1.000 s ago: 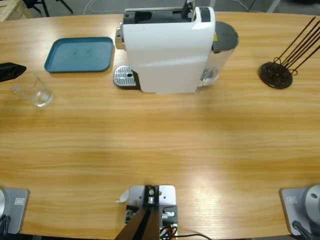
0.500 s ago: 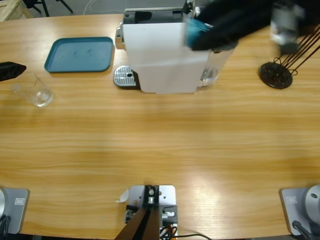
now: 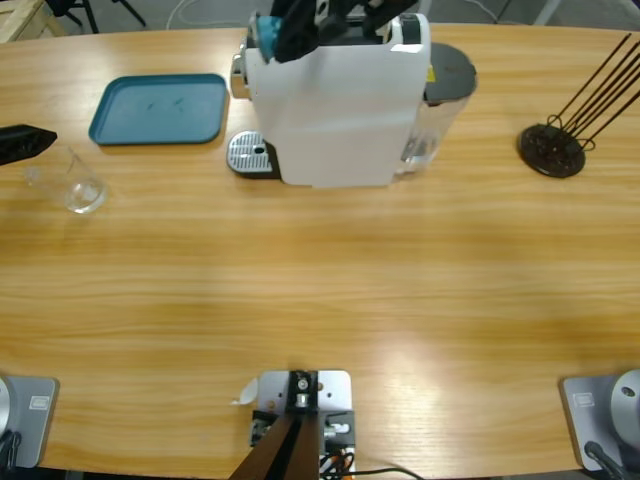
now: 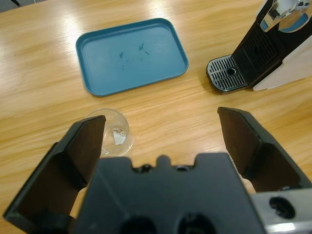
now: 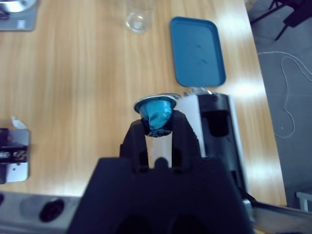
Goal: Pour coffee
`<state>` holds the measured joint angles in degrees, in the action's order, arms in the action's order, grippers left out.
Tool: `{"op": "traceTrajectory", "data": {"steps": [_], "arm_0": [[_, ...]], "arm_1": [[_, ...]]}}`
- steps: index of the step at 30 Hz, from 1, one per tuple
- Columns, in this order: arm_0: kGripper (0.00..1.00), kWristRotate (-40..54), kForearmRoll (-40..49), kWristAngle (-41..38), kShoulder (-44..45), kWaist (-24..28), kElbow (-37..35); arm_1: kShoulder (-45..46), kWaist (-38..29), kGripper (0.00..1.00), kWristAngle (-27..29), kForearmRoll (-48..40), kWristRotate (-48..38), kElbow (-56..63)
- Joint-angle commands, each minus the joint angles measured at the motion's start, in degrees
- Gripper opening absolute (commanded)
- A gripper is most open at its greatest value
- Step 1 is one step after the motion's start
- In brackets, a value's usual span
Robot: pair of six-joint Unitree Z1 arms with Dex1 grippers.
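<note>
Blue capsule [image 5: 157, 115] pinched in right hand [image 5: 159, 127], above machine [image 3: 335, 110]

The wooden table [image 3: 320, 290] carries a coffee machine [image 3: 340, 110] at its far edge, with a blue tray [image 3: 160, 108] and glass [image 3: 78, 188] toward the left end and a black rack [image 3: 552, 150] toward the right end.

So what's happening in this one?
The right claw is shut on a blue coffee capsule and holds it above the top of the white coffee machine, near its open slot. The left claw is open and hovers over the table just short of an empty glass, which stands beside a blue tray. Nothing sits on the machine's drip grate yet.
</note>
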<state>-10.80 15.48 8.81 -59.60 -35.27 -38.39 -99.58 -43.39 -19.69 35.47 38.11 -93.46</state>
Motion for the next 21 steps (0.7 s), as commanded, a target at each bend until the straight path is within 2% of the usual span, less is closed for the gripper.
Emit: {"op": "traceTrajectory", "data": {"steps": [1, 7, 14, 21], "arm_0": [[0.999, -0.01, -1.14, 0.14, 0.75, 0.29, 2.29], [0.999, -0.01, -1.24, 0.12, 0.89, 0.29, 2.45], [1.000, -0.01, -1.56, 0.10, 0.77, 0.29, 2.55], [1.000, 0.08, -1.77, 0.12, 0.63, 0.29, 2.62]], "arm_1": [[-5.66, 3.24, 0.000, 1.09, 2.09, 1.49, -4.55], [-9.63, 3.31, 0.000, 1.14, 6.41, 2.77, -11.64], [-12.48, 3.31, 0.000, 1.09, 7.79, 2.98, -13.45], [-13.75, 3.14, 0.000, 5.26, 7.94, 3.11, -13.69]]}}
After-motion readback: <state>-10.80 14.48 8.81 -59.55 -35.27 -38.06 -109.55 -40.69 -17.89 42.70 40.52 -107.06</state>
